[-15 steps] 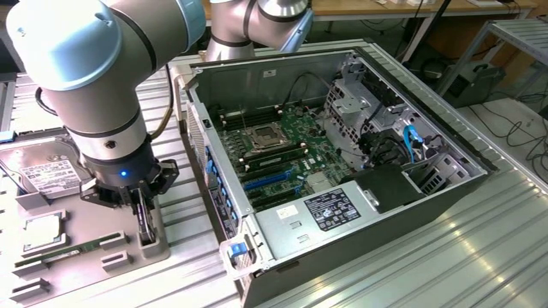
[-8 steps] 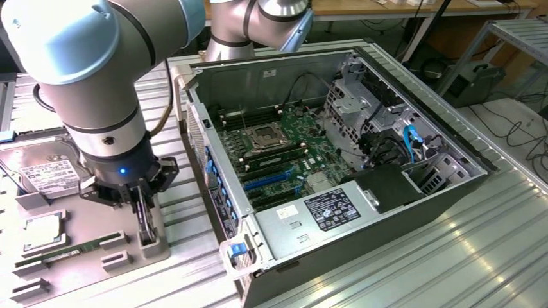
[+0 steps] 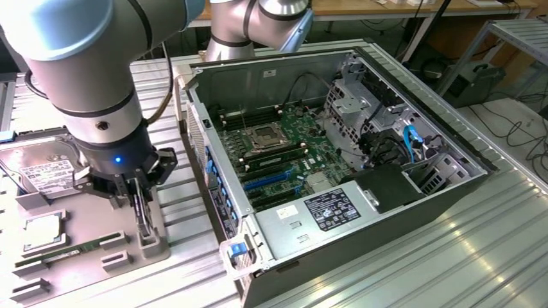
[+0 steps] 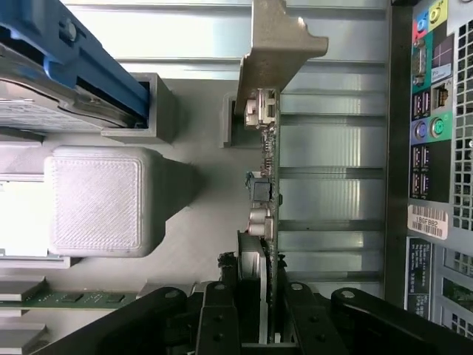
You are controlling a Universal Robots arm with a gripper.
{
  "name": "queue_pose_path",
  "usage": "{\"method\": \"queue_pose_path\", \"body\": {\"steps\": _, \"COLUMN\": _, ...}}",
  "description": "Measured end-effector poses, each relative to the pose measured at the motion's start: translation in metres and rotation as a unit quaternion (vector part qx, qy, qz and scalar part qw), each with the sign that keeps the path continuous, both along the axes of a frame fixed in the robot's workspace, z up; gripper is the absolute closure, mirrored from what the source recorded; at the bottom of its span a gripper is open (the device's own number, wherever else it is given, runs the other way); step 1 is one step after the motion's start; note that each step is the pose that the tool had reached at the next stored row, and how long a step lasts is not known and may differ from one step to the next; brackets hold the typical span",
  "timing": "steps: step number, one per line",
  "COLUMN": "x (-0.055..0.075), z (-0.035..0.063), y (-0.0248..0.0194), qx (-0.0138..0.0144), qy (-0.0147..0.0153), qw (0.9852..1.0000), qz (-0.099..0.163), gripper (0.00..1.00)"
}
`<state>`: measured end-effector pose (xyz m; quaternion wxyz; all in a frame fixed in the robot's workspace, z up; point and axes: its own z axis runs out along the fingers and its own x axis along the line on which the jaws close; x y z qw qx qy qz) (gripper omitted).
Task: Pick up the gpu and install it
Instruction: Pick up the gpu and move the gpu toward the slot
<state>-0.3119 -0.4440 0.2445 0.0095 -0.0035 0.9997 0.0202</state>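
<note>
One thin dark gpu [image 4: 270, 185], silver bracket [image 4: 273, 44] endmost, clamped edge-on in gripper [image 4: 262, 299].

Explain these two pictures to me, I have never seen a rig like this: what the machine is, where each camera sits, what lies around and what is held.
The grey jointed machine is a robot arm; the gripper at its end serves as its hand. One picture comes from a camera off the arm, the other from a camera on its wrist. On the metal table lies an open computer case. On the exterior view's left, a grey tray carries parts: a hard drive and a RAM stick. The gripper is closed on the gpu, a thin card standing on edge in its tray holder.
</note>
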Motion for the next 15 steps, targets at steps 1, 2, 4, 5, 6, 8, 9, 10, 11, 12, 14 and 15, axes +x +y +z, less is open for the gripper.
{"method": "queue_pose_path", "body": {"steps": 1, "x": 0.000, "z": 0.0056, "y": 0.0000, "qx": 0.0000, "qy": 0.0000, "qw": 1.0000, "qz": 0.000, "gripper": 0.72}}
{"method": "queue_pose_path", "body": {"steps": 2, "x": 0.000, "z": 0.0099, "y": 0.0000, "qx": 0.0000, "qy": 0.0000, "qw": 1.0000, "qz": 0.000, "gripper": 0.72}}
{"method": "queue_pose_path", "body": {"steps": 4, "x": 0.000, "z": 0.0181, "y": 0.0000, "qx": 0.0000, "qy": 0.0000, "qw": 1.0000, "qz": 0.000, "gripper": 0.72}}
{"method": "queue_pose_path", "body": {"steps": 5, "x": 0.000, "z": 0.0210, "y": 0.0000, "qx": 0.0000, "qy": 0.0000, "qw": 1.0000, "qz": 0.000, "gripper": 0.72}}
{"method": "queue_pose_path", "body": {"steps": 6, "x": 0.000, "z": 0.0234, "y": 0.0000, "qx": 0.0000, "qy": 0.0000, "qw": 1.0000, "qz": 0.000, "gripper": 0.72}}
{"method": "queue_pose_path", "body": {"steps": 8, "x": 0.000, "z": 0.0278, "y": 0.0000, "qx": 0.0000, "qy": 0.0000, "qw": 1.0000, "qz": 0.000, "gripper": 0.72}}
{"method": "queue_pose_path", "body": {"steps": 9, "x": 0.000, "z": 0.0301, "y": 0.0000, "qx": 0.0000, "qy": 0.0000, "qw": 1.0000, "qz": 0.000, "gripper": 0.72}}
{"method": "queue_pose_path", "body": {"steps": 10, "x": 0.000, "z": 0.0322, "y": 0.0000, "qx": 0.0000, "qy": 0.0000, "qw": 1.0000, "qz": 0.000, "gripper": 0.72}}
{"method": "queue_pose_path", "body": {"steps": 11, "x": 0.000, "z": 0.0346, "y": 0.0000, "qx": 0.0000, "qy": 0.0000, "qw": 1.0000, "qz": 0.000, "gripper": 0.72}}
{"method": "queue_pose_path", "body": {"steps": 12, "x": 0.000, "z": 0.0369, "y": 0.0000, "qx": 0.0000, "qy": 0.0000, "qw": 1.0000, "qz": 0.000, "gripper": 0.72}}
{"method": "queue_pose_path", "body": {"steps": 14, "x": 0.000, "z": 0.0416, "y": 0.0000, "qx": 0.0000, "qy": 0.0000, "qw": 1.0000, "qz": 0.000, "gripper": 0.72}}
{"method": "queue_pose_path", "body": {"steps": 15, "x": 0.000, "z": 0.0449, "y": 0.0000, "qx": 0.0000, "qy": 0.0000, "qw": 1.0000, "qz": 0.000, "gripper": 0.72}}
